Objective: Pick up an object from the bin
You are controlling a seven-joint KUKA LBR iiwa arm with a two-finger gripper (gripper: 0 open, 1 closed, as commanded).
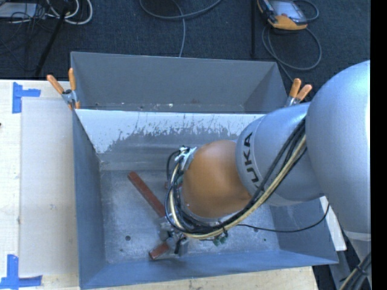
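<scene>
Camera view: gripper is down at the bin floor, by the front wall
Thing: small brown block right at its tip, brown stick just behind
Grip: can't tell if it's open or closed
Progress: nothing lifted yet, I'd say; grab and lift left to do

Floor: dark blue carpet, lying beyond the bin on its far side.
Cable bundle: pale and dark leads tangled together, far left on the carpet.
Grey cable: one loop at far middle, its tail running toward the bin's far wall.
Orange-and-grey device: far right, possibly a handheld controller; a dark lead coils just beside it.
Reddish-brown strip: flat, long, lying diagonally on the bin floor, left of middle.
</scene>
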